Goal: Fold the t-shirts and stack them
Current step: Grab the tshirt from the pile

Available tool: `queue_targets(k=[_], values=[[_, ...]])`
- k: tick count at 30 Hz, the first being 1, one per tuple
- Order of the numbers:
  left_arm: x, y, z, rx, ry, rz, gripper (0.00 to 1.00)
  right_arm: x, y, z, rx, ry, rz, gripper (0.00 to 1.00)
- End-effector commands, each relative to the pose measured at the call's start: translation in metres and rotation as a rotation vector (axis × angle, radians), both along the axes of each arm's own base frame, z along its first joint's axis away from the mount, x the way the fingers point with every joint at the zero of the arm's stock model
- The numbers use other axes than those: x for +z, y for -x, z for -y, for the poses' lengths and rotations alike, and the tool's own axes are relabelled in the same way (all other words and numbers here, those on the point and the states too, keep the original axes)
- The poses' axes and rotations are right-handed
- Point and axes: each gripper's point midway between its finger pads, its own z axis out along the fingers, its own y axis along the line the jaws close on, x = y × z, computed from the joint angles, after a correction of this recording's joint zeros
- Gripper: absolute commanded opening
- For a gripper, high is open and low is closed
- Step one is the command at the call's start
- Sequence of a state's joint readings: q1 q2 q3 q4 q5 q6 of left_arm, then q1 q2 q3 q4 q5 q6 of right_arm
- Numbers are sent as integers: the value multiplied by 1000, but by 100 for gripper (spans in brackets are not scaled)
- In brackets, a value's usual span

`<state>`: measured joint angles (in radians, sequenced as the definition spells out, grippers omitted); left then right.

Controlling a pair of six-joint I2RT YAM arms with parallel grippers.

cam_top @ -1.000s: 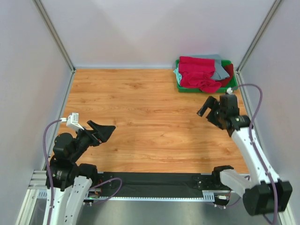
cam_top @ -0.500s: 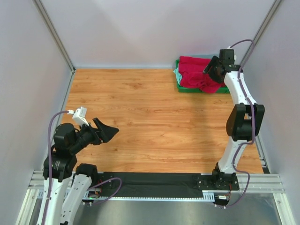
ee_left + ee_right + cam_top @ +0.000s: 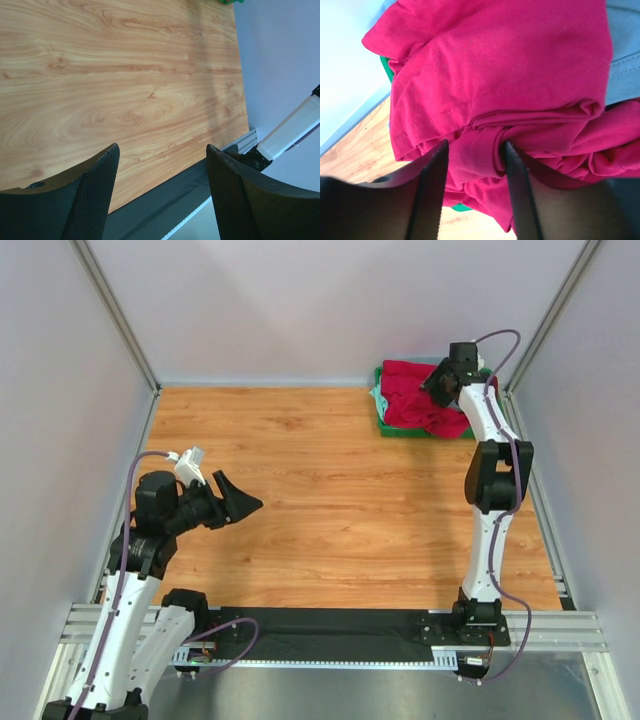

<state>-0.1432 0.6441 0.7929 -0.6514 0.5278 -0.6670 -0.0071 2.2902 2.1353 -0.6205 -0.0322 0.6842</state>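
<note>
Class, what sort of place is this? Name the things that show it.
Probably a robotics lab test cell: a wood-topped table boxed in by plain white panels, two robot arms bolted at its edge, and t-shirts heaped in a green tray.

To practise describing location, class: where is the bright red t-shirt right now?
In the top view the bright red t-shirt lies heaped in the green tray at the table's far right corner, with the right hand at the heap.

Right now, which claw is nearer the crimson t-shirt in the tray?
Right. The right claw sits on the crimson t-shirt in the green tray at the far right corner, fingers either side of a fold. The left claw hangs over the table near left, well away.
</note>
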Motion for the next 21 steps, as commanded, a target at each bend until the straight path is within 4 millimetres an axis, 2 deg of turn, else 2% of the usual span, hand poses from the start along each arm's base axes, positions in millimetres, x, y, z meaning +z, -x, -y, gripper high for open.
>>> queue_targets(k=[1, 2, 3, 5, 6, 7, 8, 10, 12, 13, 14, 16, 18, 19, 20, 21], values=[[13, -7, 3, -22, 10, 69, 77, 20, -15, 2, -34, -3, 65, 39], [12, -10, 3, -22, 8, 62, 77, 22, -19, 1, -24, -2, 78, 28], [12, -10, 4, -27, 10, 60, 77, 19, -22, 1, -18, 0, 74, 13], [11, -11, 5, -38, 11, 52, 76, 44, -28, 3, -28, 7, 112, 0], [11, -11, 6, -41, 11, 46, 76, 50, -31, 4, -31, 8, 121, 0], [10, -11, 6, -43, 11, 40, 75, 81, -37, 15, -77, 56, 191, 0], [10, -11, 6, -44, 10, 38, 75, 99, -40, 20, -91, 77, 232, 0], [11, -10, 7, -51, 10, 37, 74, 173, -38, 34, -153, 124, 407, 0], [12, -9, 7, -56, 11, 37, 73, 233, -29, 42, -199, 143, 557, 0], [12, -7, 7, -57, 12, 35, 73, 302, -10, 48, -245, 142, 725, 0], [12, -5, 7, -57, 12, 32, 73, 327, -2, 31, -232, 123, 786, 0], [12, -3, 7, -57, 14, 31, 73, 393, 28, 26, -233, 86, 932, 0], [12, 1, 7, -57, 17, 31, 73, 439, 55, 16, -213, 46, 1030, 0], [14, 4, 8, -63, 18, 35, 73, 464, 79, 3, -187, 21, 1077, 0], [15, 5, 8, -62, 16, 35, 73, 477, 95, -2, -173, 26, 1100, 0], [14, 6, 7, -55, 10, 33, 75, 474, 101, -10, -156, 32, 1083, 0]])
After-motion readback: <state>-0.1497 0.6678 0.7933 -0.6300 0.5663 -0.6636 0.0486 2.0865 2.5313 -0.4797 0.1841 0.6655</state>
